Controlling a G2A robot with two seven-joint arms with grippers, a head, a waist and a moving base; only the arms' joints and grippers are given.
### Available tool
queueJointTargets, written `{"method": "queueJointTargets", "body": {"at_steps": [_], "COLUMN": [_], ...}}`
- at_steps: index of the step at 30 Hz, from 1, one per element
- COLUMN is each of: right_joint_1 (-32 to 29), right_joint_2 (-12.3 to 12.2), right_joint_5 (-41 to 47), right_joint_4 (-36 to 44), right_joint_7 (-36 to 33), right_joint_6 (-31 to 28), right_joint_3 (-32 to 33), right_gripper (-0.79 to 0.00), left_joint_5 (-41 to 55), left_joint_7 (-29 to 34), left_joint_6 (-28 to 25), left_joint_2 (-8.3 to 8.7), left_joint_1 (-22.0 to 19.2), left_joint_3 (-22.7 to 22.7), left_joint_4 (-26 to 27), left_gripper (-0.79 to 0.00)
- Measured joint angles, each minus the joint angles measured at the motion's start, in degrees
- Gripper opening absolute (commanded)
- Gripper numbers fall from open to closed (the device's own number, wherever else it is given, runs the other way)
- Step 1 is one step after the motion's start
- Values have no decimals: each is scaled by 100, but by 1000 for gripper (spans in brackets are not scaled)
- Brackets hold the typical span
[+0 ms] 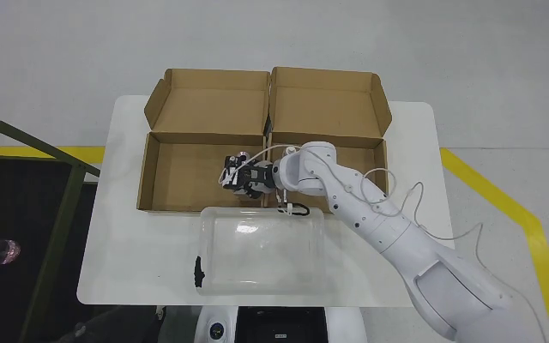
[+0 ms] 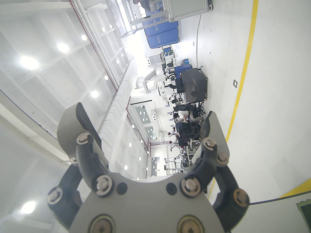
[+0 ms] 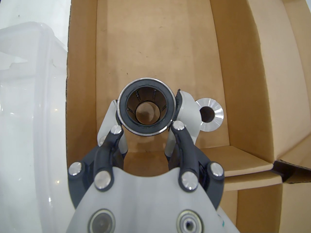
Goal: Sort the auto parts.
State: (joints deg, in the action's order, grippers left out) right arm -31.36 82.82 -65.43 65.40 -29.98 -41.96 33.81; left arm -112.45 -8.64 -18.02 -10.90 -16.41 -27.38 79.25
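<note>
My right gripper (image 3: 146, 109) is shut on a black cylindrical bearing (image 3: 146, 106) with a metal rim, held over the floor of the left cardboard box (image 3: 155, 42). Beside it on the box floor lies a shiny silver flanged ring (image 3: 210, 114), partly hidden by one finger. In the top view the right gripper (image 1: 232, 174) with the bearing hangs inside the left cardboard box (image 1: 176, 176), near its right end. My left gripper (image 2: 145, 120) is open with nothing between its fingers and points away from the table into the room.
A second cardboard box (image 1: 356, 159) adjoins the first on the right, both with lids folded back. A clear plastic bin (image 1: 257, 253) stands in front of the boxes near the table's front edge, with a small black piece (image 1: 198, 273) at its left rim.
</note>
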Motion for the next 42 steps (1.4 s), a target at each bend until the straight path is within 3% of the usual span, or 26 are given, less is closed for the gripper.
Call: {"method": "queueJointTargets", "body": {"at_steps": [8, 12, 24, 33, 42], "right_joint_1": [3, -4, -234, -546, -1367], "right_joint_2": [40, 46, -66, -231, -519], "right_joint_5": [-24, -46, 166, 248, 73], "right_joint_4": [-42, -31, 665, 1584, 2928], "right_joint_7": [-80, -103, 55, 242, 171], "right_joint_6": [-1, -22, -271, -472, -465], "right_joint_3": [12, 39, 416, 873, 1595], "right_gripper": [-369, -376, -323, -283, -200], "left_joint_5": [0, 0, 0, 0, 0], "left_joint_7": [0, 0, 0, 0, 0], "left_joint_6": [0, 0, 0, 0, 0], "left_joint_2": [0, 0, 0, 0, 0], "left_joint_1": [0, 0, 0, 0, 0], "left_joint_3": [0, 0, 0, 0, 0], "left_joint_4": [0, 0, 0, 0, 0], "left_gripper": [0, 0, 0, 0, 0]}}
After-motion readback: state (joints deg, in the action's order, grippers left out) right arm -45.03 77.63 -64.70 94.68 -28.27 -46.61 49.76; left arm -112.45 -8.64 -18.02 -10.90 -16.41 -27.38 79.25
